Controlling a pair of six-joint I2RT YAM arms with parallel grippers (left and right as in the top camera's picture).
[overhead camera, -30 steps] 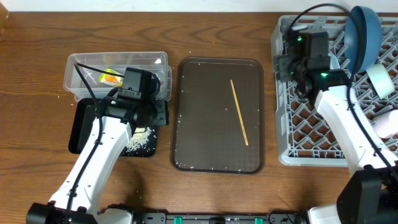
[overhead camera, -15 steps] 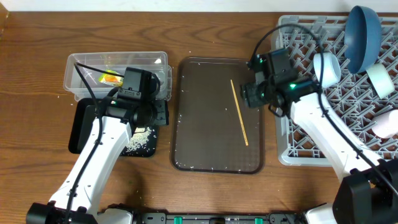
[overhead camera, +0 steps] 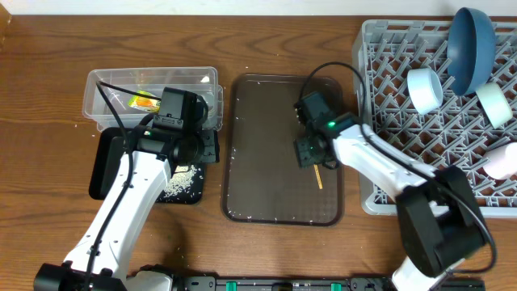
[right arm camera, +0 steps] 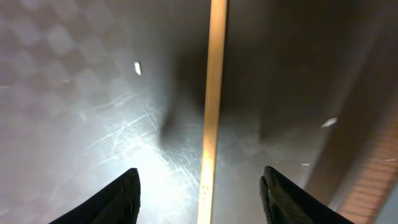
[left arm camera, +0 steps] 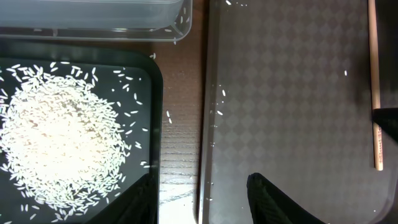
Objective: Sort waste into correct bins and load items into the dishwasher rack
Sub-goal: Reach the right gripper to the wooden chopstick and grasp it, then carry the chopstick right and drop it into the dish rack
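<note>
A thin wooden stick [overhead camera: 319,177] lies on the brown serving tray [overhead camera: 266,121]. My right gripper [overhead camera: 310,150] is low over its middle. In the right wrist view the stick [right arm camera: 215,87] runs between the open fingers [right arm camera: 202,173], which do not touch it. My left gripper [overhead camera: 206,149] is open and empty between the black tray [overhead camera: 109,166] and the brown tray, as the left wrist view [left arm camera: 199,186] shows. Rice [left arm camera: 59,146] is piled in the black tray. An orange wrapper [overhead camera: 144,102] lies in the clear tub [overhead camera: 153,79]. I cannot make out any tissue.
The grey rack [overhead camera: 404,153] at the right holds a dark-blue plate [overhead camera: 472,44], a white bowl [overhead camera: 424,87], a mint bowl [overhead camera: 493,103] and a small cup [overhead camera: 505,162]. A few stray rice grains dot the brown tray [left arm camera: 280,93].
My right arm has swung left from the rack to the brown tray and come down over the stick. The left arm has not moved.
</note>
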